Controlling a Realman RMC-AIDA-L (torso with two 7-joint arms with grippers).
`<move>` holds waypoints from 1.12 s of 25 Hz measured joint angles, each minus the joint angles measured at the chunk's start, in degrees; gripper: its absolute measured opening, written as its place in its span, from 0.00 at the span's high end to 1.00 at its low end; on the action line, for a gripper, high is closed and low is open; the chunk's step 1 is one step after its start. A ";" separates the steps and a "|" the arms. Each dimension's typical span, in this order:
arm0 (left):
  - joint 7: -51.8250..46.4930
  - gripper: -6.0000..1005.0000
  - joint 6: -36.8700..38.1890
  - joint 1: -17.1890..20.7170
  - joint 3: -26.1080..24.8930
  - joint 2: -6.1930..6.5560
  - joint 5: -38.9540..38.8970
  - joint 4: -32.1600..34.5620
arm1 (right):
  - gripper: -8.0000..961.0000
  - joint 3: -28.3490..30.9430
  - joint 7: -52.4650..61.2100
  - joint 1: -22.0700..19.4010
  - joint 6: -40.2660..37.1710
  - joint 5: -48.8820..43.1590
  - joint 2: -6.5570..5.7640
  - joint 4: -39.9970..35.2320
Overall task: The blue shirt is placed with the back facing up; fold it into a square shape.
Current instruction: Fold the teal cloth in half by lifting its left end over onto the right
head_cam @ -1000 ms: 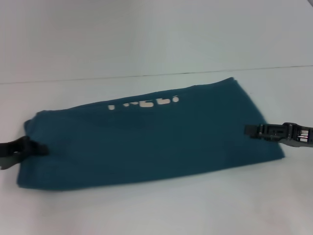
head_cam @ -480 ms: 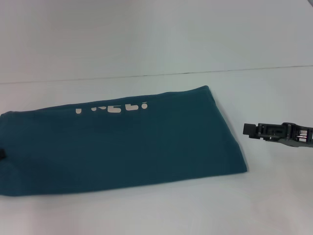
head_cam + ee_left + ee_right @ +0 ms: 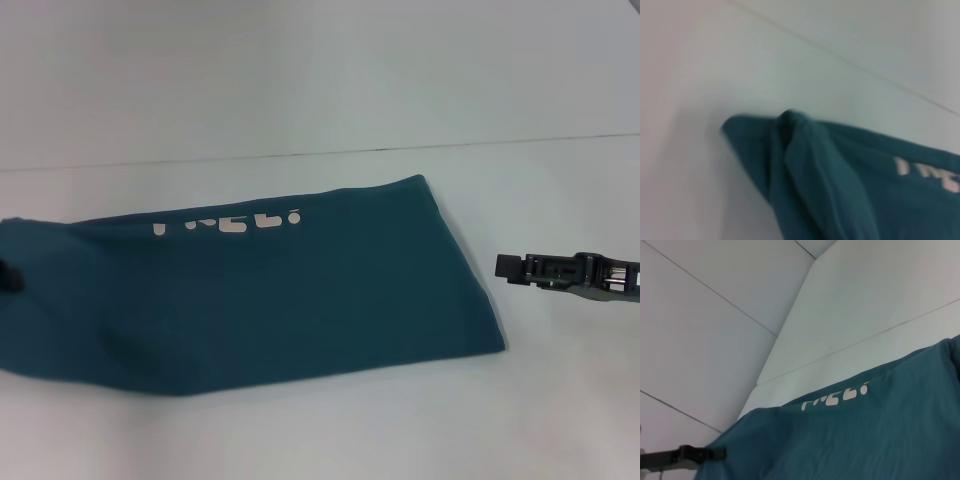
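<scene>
Found the blue shirt [image 3: 280,290] lying on the white table [image 3: 320,430] as a long folded band, running from the left edge of the head view to right of centre, near edge slanting. Noted broken white lettering [image 3: 228,221] along its far edge, cut through by the fold. Saw the left gripper [image 3: 8,277] only as a dark tip at the shirt's left end; in the right wrist view, found it meeting the cloth's edge, apparently pinching the fabric there. Saw in the left wrist view that end of the shirt bunched into a raised, creased peak. Found the right gripper [image 3: 512,268] hanging level to the right of the shirt's right end, near it but clear of the cloth; could not tell whether it was open or closed.
</scene>
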 joint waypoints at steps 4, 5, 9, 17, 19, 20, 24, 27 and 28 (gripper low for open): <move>-5.71 0.95 4.21 -1.11 4.91 -0.79 0.15 8.71 | 0.45 0.07 -0.11 -0.01 0.08 0.00 0.03 0.00; -6.83 0.95 5.23 -1.69 5.83 -0.77 0.22 10.07 | 0.45 0.03 -0.12 0.04 0.08 0.00 0.05 0.00; -8.79 0.95 8.84 -5.34 7.59 -0.40 1.40 13.06 | 0.45 -0.09 -0.13 0.26 0.08 0.00 0.17 0.00; -11.22 0.95 14.74 -13.16 12.36 -0.91 5.98 17.54 | 0.45 -0.11 -0.13 0.20 0.07 0.01 0.30 0.00; -12.34 0.95 16.14 -15.34 14.86 -1.00 7.03 18.96 | 0.45 -0.10 -0.12 0.12 0.07 0.00 0.31 0.00; -12.34 0.95 16.14 -15.34 14.86 -1.00 7.03 18.96 | 0.45 -0.10 -0.12 0.11 0.09 -0.05 0.31 0.00; -12.65 0.95 17.50 -19.37 17.52 -1.61 9.42 19.53 | 0.45 -0.15 -0.12 0.15 0.33 -0.27 0.31 0.00; -12.66 0.95 17.47 -21.88 20.06 -2.45 11.11 18.72 | 0.45 -0.18 -0.06 0.02 0.41 -0.40 0.31 0.00; -12.64 0.95 17.26 -22.59 20.96 -2.76 11.60 18.33 | 0.45 -0.21 0.04 -0.05 0.44 -0.56 0.30 0.00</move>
